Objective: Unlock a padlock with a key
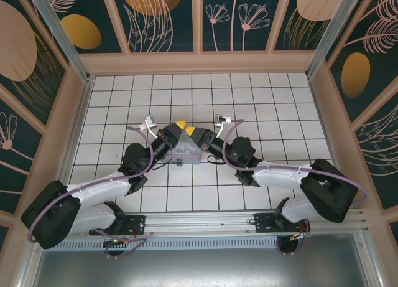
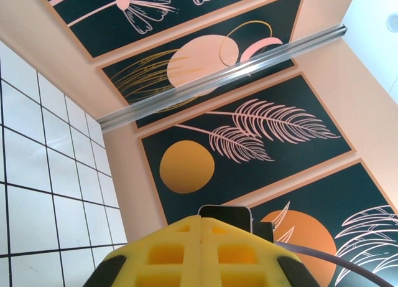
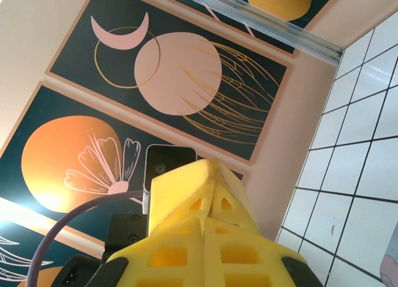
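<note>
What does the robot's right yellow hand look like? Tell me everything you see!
The right gripper has two chunky yellow fingers, plastic-looking, with hollow pockets moulded in. They are pressed together, shut, nothing seen between them. It aims at the painted wall beside the white tiled floor. A dark boxy part with a small lens sits behind it, and a purplish cable curves away.

LOG | readable text: I find none | wall panels [image 1: 161, 13]: painted flowers, leaves and discs; no lettering I can read | floor tiles [image 1: 186, 88]: plain white with dark grid lines; 0 numbers, labels or signs
</note>
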Action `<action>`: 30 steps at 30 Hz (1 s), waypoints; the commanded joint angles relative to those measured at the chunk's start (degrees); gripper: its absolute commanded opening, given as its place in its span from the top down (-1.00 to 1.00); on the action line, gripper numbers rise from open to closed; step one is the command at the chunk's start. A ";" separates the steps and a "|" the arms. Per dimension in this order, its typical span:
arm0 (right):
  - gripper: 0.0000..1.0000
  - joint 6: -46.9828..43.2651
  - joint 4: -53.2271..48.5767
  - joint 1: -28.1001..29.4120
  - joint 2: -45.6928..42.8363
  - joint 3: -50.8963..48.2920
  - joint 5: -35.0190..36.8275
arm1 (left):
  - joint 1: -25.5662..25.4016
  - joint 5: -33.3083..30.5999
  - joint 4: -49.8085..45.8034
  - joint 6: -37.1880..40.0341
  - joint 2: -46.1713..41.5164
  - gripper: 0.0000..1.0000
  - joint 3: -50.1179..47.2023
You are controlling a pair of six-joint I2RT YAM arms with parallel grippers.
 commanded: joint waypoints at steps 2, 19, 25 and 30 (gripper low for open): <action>1.00 -0.49 -0.46 -1.65 -1.51 -0.80 1.95 | 0.96 -3.55 1.21 0.67 -2.45 0.64 -0.46; 1.00 -5.35 -18.89 -9.47 -10.07 -1.89 -9.20 | 1.04 0.42 -35.27 10.20 -13.06 -0.94 2.34; 1.00 -7.03 -24.52 -13.46 -6.12 2.04 -14.59 | 1.13 4.07 -48.45 15.87 -14.30 -0.93 -2.49; 1.00 -7.67 -23.73 -14.64 1.15 5.80 -18.56 | 1.07 5.80 -47.65 17.96 -10.13 -0.77 -7.15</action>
